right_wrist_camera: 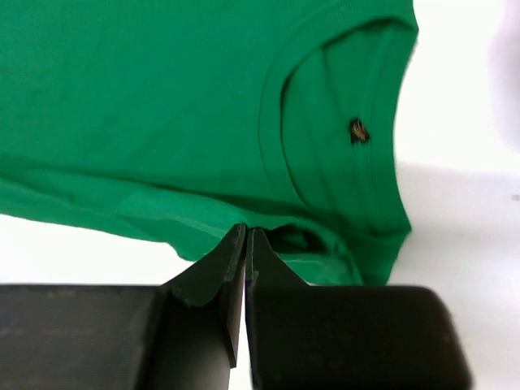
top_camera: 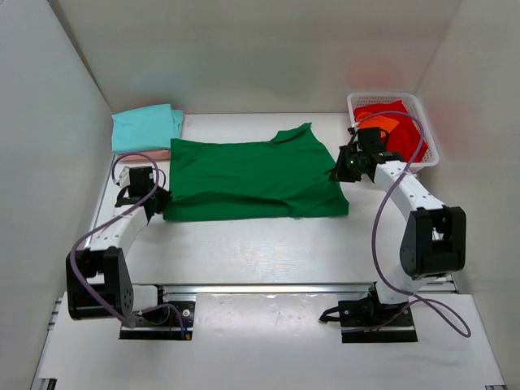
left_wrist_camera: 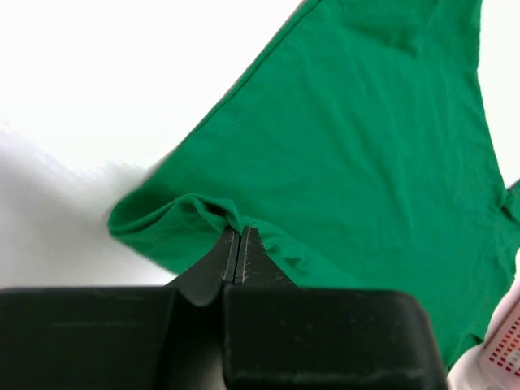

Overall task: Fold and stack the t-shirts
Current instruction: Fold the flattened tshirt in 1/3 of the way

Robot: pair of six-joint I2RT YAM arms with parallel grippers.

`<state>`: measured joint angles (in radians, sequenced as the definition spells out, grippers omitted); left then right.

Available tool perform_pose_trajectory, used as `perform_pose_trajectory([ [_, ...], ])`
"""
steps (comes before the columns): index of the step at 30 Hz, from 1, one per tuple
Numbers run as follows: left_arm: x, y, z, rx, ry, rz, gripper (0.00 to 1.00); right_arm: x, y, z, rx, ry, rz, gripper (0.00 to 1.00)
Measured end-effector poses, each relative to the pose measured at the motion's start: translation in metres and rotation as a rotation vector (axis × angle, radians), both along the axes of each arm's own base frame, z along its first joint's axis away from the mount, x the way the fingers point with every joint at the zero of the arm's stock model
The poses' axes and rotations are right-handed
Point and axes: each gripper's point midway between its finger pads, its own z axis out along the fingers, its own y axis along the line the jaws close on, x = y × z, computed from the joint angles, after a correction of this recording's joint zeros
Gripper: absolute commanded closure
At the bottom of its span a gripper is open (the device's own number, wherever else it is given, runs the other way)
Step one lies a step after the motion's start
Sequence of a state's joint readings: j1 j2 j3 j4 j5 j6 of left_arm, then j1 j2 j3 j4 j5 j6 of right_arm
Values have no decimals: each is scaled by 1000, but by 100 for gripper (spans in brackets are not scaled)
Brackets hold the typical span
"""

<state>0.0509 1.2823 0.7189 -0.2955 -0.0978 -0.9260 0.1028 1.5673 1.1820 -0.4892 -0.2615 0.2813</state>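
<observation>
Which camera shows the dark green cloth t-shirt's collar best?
Right wrist view: the collar of the dark green cloth t-shirt sits close, label showing. The top view shows the whole shirt, collar indistinct; the left wrist view shows cloth and a pinched edge.

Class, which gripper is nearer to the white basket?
Right. The right gripper pinches the green t-shirt at its edge just beside the basket; the left gripper pinches the shirt's opposite end, far from it.

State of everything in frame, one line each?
green shirt: spread on the table, gripped at both ends
teal shirt: folded, stacked on pink shirt
pink shirt: under teal, only an edge shows
red shirt: bunched in basket
orange shirt: bunched in basket
basket: upright, holding shirts
left gripper: shut on green shirt
right gripper: shut on green shirt
</observation>
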Motion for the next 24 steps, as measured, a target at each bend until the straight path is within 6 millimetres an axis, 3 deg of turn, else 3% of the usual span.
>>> perform_pose_trajectory([
  [12,25,0,-26,-19,41,8,100,43,3,-11,13,18,3,100],
  [24,31,2,-30,-31,60,34,100,66,5,-26,8,37,20,100],
])
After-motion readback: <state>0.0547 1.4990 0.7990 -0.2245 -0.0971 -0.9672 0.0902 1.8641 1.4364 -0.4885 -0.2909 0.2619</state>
